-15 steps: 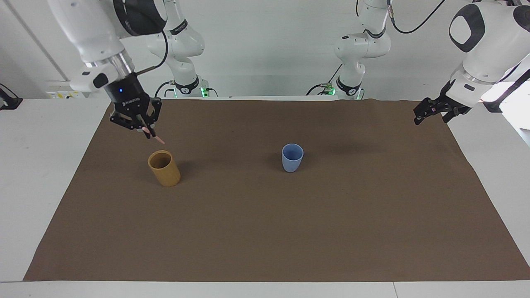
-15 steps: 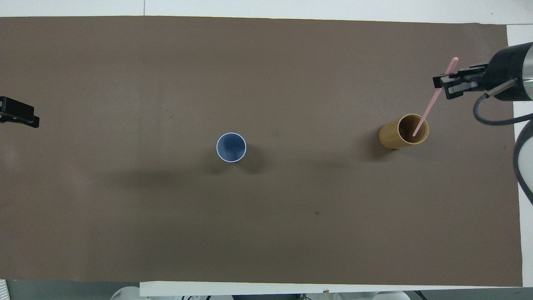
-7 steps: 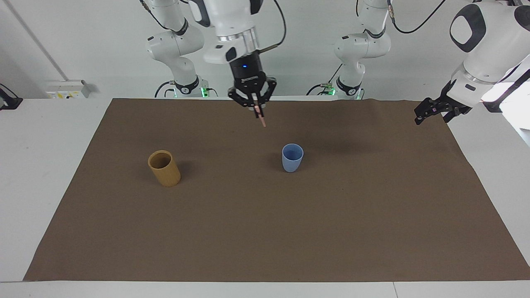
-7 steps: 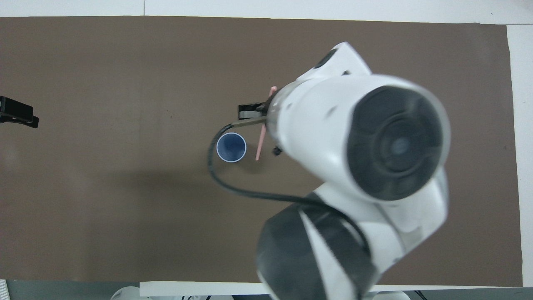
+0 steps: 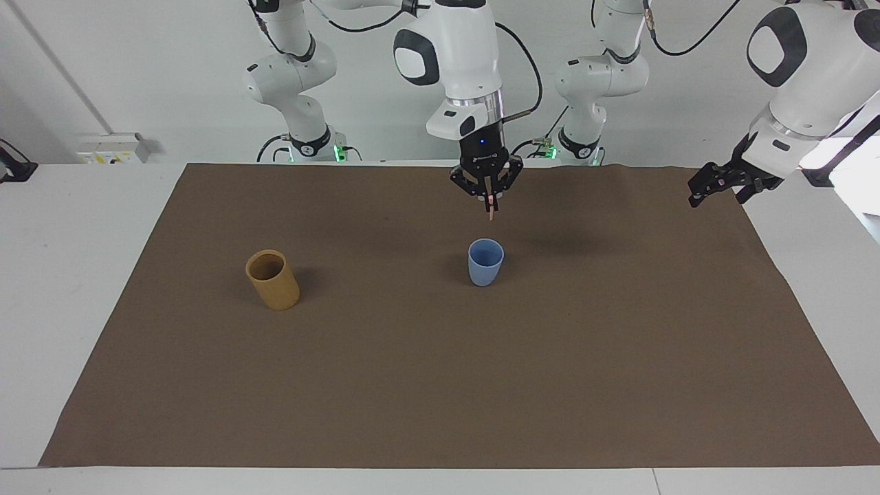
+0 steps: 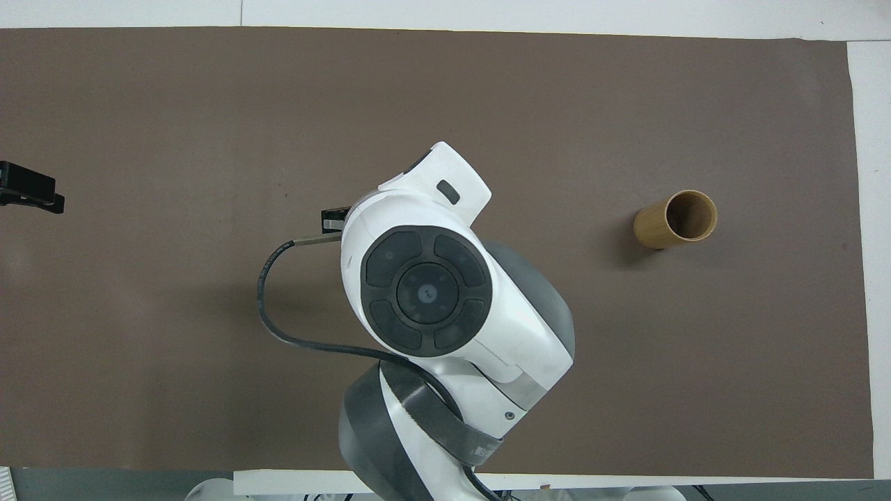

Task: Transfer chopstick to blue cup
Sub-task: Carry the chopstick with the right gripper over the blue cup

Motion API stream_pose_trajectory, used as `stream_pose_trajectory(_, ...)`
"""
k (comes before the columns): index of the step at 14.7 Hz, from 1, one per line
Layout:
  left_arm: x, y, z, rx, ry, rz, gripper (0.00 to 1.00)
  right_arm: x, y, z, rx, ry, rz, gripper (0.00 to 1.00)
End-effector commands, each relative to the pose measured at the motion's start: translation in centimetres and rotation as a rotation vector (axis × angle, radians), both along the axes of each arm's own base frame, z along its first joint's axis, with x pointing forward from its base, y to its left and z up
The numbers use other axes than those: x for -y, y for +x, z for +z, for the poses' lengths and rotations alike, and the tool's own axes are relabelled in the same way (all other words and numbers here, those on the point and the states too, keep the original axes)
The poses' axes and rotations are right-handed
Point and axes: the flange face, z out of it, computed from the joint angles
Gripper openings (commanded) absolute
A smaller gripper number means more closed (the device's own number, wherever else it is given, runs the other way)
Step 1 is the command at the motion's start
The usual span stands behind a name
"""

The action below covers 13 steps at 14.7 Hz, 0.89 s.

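The small light blue cup (image 5: 485,261) stands upright on the middle of the brown mat. Directly above it hangs my right gripper (image 5: 488,201), shut on a thin pink chopstick (image 5: 490,210) that points down, its tip a short way above the cup's rim. In the overhead view the right arm's bulk hides both the blue cup and the chopstick. My left gripper (image 5: 715,185) waits open and empty above the mat's edge at the left arm's end, also seen as the left gripper (image 6: 28,191) from overhead.
A taller tan-brown cylindrical cup (image 5: 272,278) stands upright toward the right arm's end of the table; the tan cup (image 6: 675,219) looks empty from overhead. The brown mat (image 5: 440,385) covers most of the white table.
My right gripper has carried the chopstick from over the tan cup across to above the blue cup, and the stick now hangs nearly vertical. The left arm has not moved.
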Motion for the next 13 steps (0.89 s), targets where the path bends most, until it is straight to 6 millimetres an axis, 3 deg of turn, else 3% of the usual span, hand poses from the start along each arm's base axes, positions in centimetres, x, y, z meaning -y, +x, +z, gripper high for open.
stream_pose_trajectory(1,-0.5,-0.6,0.2,-0.014,0.013,-0.004,1.0,0.6,0.8,-1.3,0.056,-0.022,0.027,0.02)
stream_pose_trajectory(4,-0.6,-0.8,0.2,-0.02,0.013,-0.003,1.0,0.5,1.0,-1.2,0.079,-0.005,0.032,0.02)
stream_pose_trajectory(9,-1.6,-0.9,0.2,-0.026,0.013,0.011,1.0,1.7,1.0,-3.3,0.118,0.013,0.062,0.07)
stream_pose_trajectory(10,-1.6,-0.8,0.2,-0.017,0.013,0.014,1.0,1.8,1.0,-3.5,0.112,0.008,0.063,0.18)
stream_pose_trajectory(11,-1.6,-0.8,0.3,-0.014,0.013,0.016,1.0,1.9,1.0,-3.5,0.109,0.004,0.063,0.44)
stream_pose_trajectory(12,-1.6,-0.7,0.3,-0.014,0.013,0.017,1.0,2.3,1.3,-3.4,0.108,0.001,0.056,0.8)
stream_pose_trajectory(13,-1.5,-0.7,0.3,-0.014,0.013,0.014,1.0,2.5,1.4,-3.4,0.101,-0.005,0.05,1.0)
